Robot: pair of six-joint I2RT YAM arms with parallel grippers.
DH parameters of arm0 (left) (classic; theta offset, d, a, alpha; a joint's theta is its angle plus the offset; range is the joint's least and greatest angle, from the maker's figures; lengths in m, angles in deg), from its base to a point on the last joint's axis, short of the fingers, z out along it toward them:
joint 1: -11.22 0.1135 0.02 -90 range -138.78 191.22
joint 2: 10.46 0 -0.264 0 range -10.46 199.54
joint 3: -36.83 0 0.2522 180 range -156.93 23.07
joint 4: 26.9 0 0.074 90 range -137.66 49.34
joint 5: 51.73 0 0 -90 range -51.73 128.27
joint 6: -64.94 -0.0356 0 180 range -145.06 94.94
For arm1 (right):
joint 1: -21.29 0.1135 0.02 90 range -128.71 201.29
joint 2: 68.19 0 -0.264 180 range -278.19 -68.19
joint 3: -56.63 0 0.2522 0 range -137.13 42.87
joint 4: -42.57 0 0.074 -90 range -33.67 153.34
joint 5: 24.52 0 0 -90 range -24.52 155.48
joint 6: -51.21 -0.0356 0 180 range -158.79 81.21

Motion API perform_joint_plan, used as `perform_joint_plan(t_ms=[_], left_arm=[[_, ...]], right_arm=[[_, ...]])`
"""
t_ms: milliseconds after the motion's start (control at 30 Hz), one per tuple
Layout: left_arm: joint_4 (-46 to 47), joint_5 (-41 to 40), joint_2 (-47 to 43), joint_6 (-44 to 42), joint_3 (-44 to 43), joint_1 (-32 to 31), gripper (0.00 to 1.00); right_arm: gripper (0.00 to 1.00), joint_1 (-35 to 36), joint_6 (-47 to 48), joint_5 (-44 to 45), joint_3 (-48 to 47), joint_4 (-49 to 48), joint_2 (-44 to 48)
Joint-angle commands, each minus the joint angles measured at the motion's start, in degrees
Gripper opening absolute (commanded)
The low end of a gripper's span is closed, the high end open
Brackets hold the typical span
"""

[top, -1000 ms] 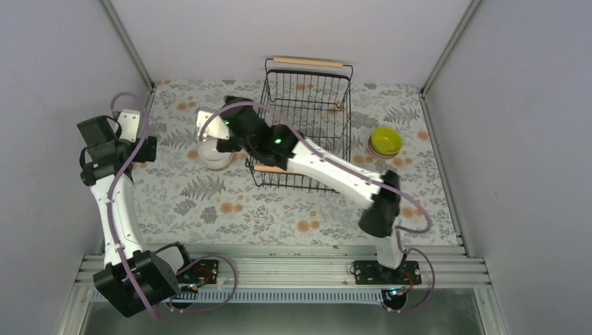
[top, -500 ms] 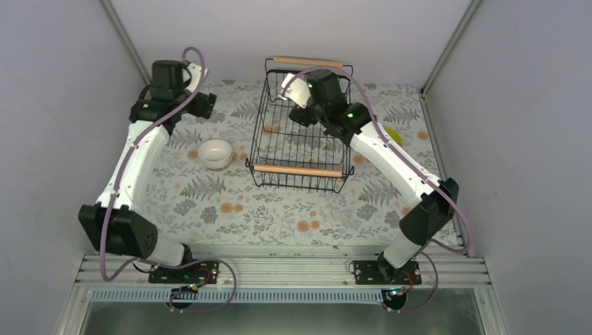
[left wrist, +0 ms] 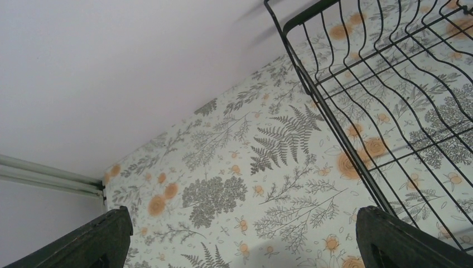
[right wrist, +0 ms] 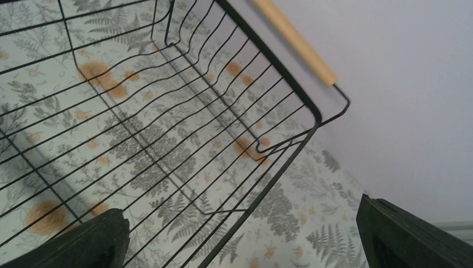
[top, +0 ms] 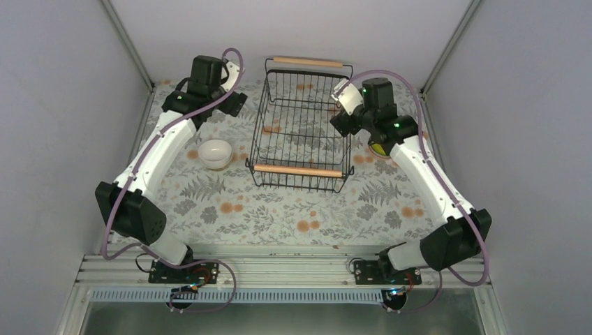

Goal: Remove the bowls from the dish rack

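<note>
The dish rack [top: 300, 132], a black wire basket with two wooden handles, stands at the middle back of the table with no bowl inside. A white bowl [top: 215, 153] sits on the floral mat left of it. A yellow-green bowl [top: 378, 149] right of the rack is mostly hidden under my right arm. My left gripper [top: 236, 105] hovers open by the rack's far left corner [left wrist: 334, 128], holding nothing. My right gripper [top: 343, 124] hovers open over the rack's far right corner [right wrist: 312, 120], also holding nothing. Each wrist view shows both fingers [left wrist: 100, 240] [right wrist: 83, 243] wide apart.
The floral mat [top: 279, 209] covers the table. Grey walls close in the back and both sides. The rack's far wooden handle [right wrist: 295, 42] lies close to the back wall. Metal rails [top: 279, 269] run along the near edge by the arm bases.
The right arm swung from beside the white bowl, across the rack, to the rack's right side. The left arm swung from the far left to the rack's far left corner. Both grippers stayed open.
</note>
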Motion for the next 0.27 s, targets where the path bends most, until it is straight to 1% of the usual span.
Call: perform_joint_plan(t_ms=[0,67,133,233], left_arm=[[1.25,0.34,-1.15,0.34,0.48,-1.02,1.00],[1.27,0.41,-1.61,-0.05,1.05,-1.36,1.00],[1.45,2.34,-2.61,-1.32,2.48,-1.38,1.00],[1.47,1.78,-2.88,-0.14,1.83,-1.42,1.00]], right_arm=[[1.00,-1.27,-2.75,-4.80,2.09,-1.17,0.11],[1.00,-1.71,-3.07,-5.19,1.58,-0.98,-0.34],[1.00,-1.98,-3.17,-5.08,0.97,-0.72,-1.06],[1.00,-2.25,-3.61,-5.34,-0.04,-0.20,-2.04]])
